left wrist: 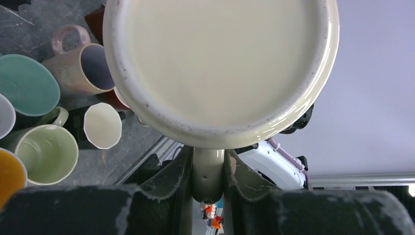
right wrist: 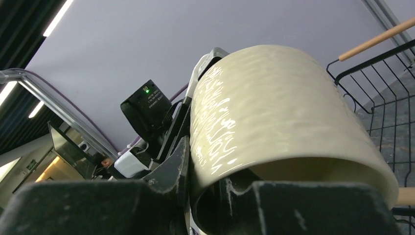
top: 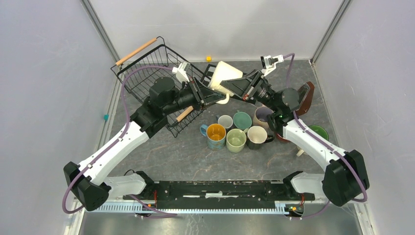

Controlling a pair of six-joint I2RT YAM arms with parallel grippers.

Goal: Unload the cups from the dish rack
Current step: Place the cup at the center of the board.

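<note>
Aloft, the cream cup hangs at 3 o'clock from the rack. Left gripper pinches its handle; right gripper clamps its rim. One should let go fully before the other carries.

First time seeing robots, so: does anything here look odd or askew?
Yes. The left gripper and right gripper both clamp one cream mug, held sideways in the air. The rack also sits crooked, turned diagonally.

White links, black joints — purple cables
</note>
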